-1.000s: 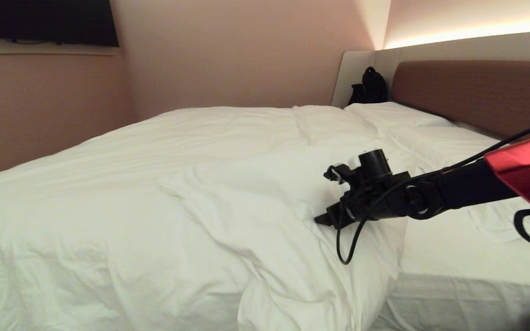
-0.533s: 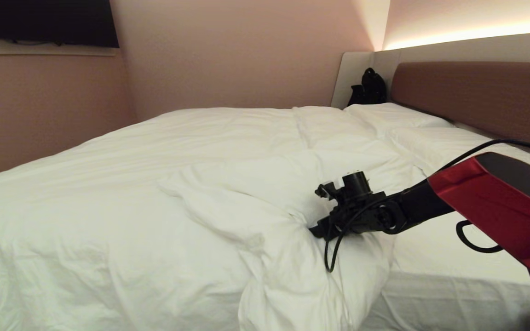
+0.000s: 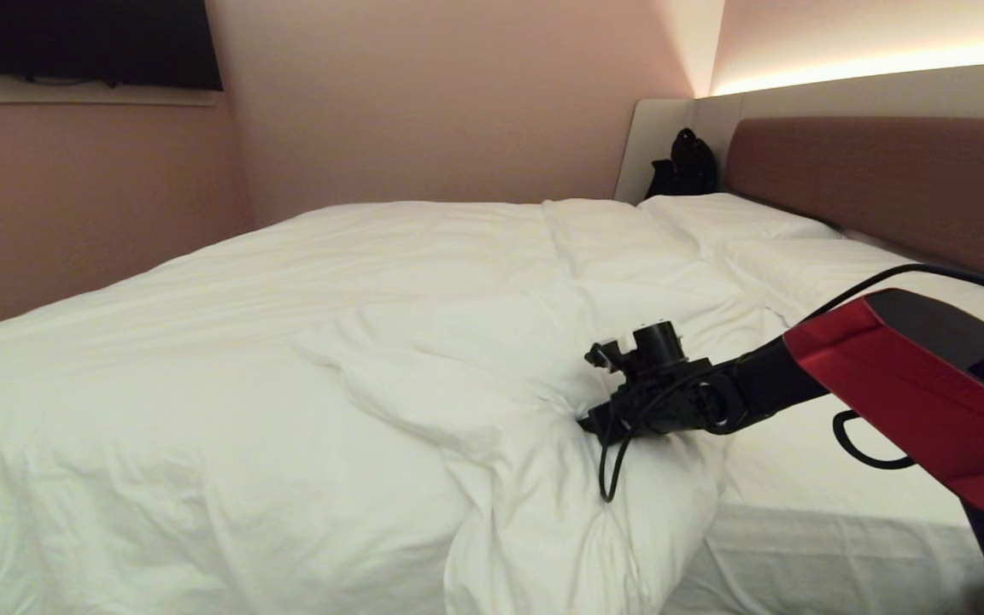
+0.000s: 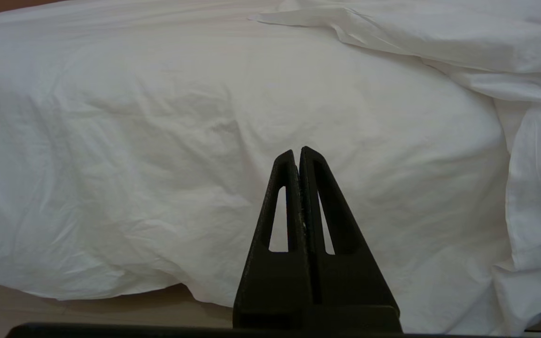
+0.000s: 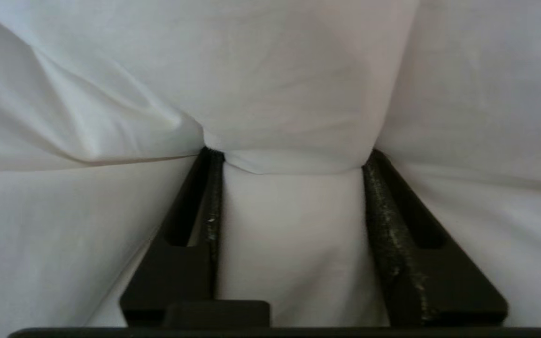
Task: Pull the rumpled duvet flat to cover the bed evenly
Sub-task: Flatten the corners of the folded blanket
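- The duvet (image 3: 330,359) lies over most of the bed (image 3: 851,521), with a rumpled fold bunched at the near right side.
- The right gripper (image 5: 289,162) is pushed into this fold. Its two fingers (image 5: 212,197) stand partly apart, with a thick bulge of duvet between them, touching both.
- In the head view the right gripper (image 3: 596,420) is at the right edge of the duvet, beside the bare sheet (image 3: 808,478).
- The left gripper (image 4: 297,157) is closed and empty, near the hanging side of the duvet.
- Two pillows (image 3: 731,213) lie far right, at the headboard (image 3: 885,184).
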You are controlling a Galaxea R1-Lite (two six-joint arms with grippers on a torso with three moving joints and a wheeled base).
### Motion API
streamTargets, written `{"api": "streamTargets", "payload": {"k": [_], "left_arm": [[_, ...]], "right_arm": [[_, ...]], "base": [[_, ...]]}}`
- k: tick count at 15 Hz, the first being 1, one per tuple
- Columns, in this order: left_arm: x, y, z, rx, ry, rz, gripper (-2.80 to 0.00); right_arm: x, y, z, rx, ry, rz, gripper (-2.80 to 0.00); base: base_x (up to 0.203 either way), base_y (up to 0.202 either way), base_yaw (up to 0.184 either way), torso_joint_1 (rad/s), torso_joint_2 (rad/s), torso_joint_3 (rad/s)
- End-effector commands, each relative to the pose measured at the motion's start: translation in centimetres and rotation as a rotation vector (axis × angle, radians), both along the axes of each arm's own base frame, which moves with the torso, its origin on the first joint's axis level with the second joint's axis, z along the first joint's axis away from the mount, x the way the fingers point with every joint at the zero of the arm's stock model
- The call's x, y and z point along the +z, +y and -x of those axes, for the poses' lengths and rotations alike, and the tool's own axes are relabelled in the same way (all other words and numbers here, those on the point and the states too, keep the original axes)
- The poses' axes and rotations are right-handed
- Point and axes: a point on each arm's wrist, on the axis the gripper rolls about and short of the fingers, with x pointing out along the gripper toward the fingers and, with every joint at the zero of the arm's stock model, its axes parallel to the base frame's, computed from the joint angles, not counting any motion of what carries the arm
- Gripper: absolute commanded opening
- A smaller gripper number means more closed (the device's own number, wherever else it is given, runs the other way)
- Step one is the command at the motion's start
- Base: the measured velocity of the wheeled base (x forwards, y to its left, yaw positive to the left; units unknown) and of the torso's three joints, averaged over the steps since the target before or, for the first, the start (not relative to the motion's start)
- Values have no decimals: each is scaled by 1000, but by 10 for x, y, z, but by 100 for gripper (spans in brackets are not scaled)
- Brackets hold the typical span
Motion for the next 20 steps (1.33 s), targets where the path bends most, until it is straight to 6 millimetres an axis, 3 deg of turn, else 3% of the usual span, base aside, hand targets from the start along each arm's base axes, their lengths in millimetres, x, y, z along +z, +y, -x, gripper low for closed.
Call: {"api": "streamTargets", "payload": {"k": [1, 4, 9, 11, 15, 17, 20], "left_arm": [[0, 0, 0, 0, 1, 0, -280], [0, 0, 0, 0, 1, 0, -280], [0, 0, 0, 0, 1, 0, -280], [0, 0, 0, 0, 1, 0, -280], [0, 0, 0, 0, 1, 0, -280], [0, 0, 0, 0, 1, 0, -280], [0, 0, 0, 0, 1, 0, -280]], "right_arm": [[15, -4, 2, -19, -21, -19, -280], [35, -12, 9, -44, -47, -42, -280], [93, -39, 36, -78, -135, -85, -280], [101, -47, 44, -84, -140, -93, -280], [140, -57, 74, -74, -214, -130, -280], [142, -60, 82, -74, -214, -131, -280], [160, -73, 117, -84, -247, -138, -280]], "base": [[0, 0, 0, 0, 0, 0], [0, 0, 0, 0, 0, 0], [0, 0, 0, 0, 0, 0], [0, 0, 0, 0, 0, 0], [0, 0, 0, 0, 0, 0], [0, 0, 0, 0, 0, 0], [0, 0, 0, 0, 0, 0]]}}
